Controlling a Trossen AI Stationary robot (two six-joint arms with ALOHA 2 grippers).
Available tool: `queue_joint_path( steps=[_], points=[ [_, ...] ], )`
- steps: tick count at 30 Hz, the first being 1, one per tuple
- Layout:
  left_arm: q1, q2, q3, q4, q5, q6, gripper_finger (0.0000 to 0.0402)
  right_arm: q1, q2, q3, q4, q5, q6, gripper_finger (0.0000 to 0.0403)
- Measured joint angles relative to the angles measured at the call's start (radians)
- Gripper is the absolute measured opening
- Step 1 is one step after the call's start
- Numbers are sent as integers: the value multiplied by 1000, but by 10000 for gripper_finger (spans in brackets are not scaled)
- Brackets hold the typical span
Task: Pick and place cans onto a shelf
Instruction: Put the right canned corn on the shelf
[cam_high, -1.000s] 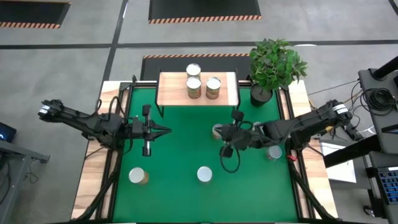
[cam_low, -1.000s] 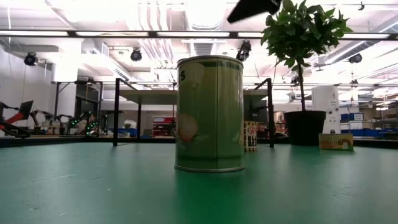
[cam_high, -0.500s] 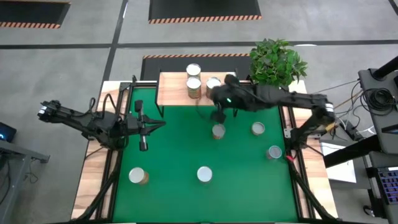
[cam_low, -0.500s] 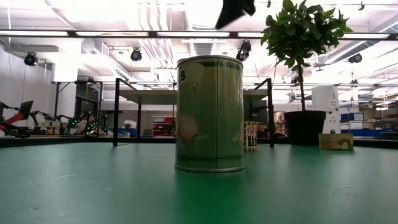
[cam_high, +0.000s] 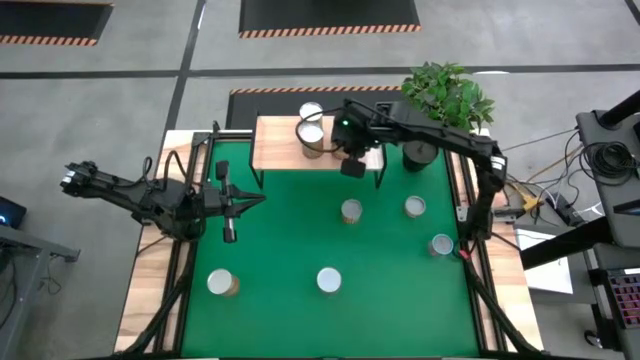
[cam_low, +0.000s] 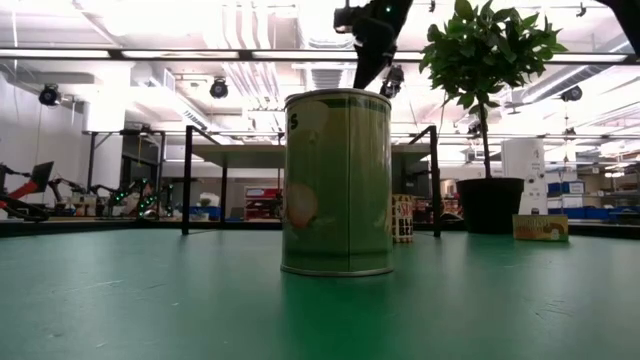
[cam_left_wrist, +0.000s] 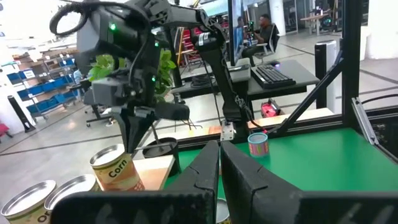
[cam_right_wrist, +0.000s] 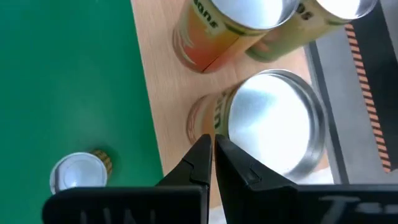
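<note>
The shelf stands at the table's far edge with three cans on its top. My right gripper is shut and points down at the near side of the right-hand shelf can; the left wrist view shows it over that can. The two other shelf cans stand just left of it. Several cans stand upright on the green mat, such as one near the shelf and one at the front. My left gripper is shut and empty over the mat's left side. My right gripper's shut fingertips come from above, pointing down, at the near rim of the right-hand shelf can. The can stands upright on the shelf top. I cannot tell whether the fingertips touch it.
A potted plant stands right of the shelf, close behind my right arm. More cans stand on the mat's right side and near edge. Black frame posts run along the table's sides. A person sits at a desk in the room.
My right gripper has swung from over the mat's right middle toward the far edge and left, past the can near the shelf, and now stands over the shelf's right-hand can. No can has moved with it.
</note>
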Motion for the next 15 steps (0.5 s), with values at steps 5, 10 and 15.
queue_joint_path(
  steps=[5, 10, 15],
  points=[
    [0, 0, 0, -2, 0, 0, 0, -5, 11, -1, -3, 67, -15, 9],
    [0, 0, 0, -4, 0, -1, 0, -8, 8, -2, -23, 251, -42, 9],
    [0, 1, 0, -7, 0, -1, 0, -6, -12, 2, -24, 204, -42, 9]
  ],
)
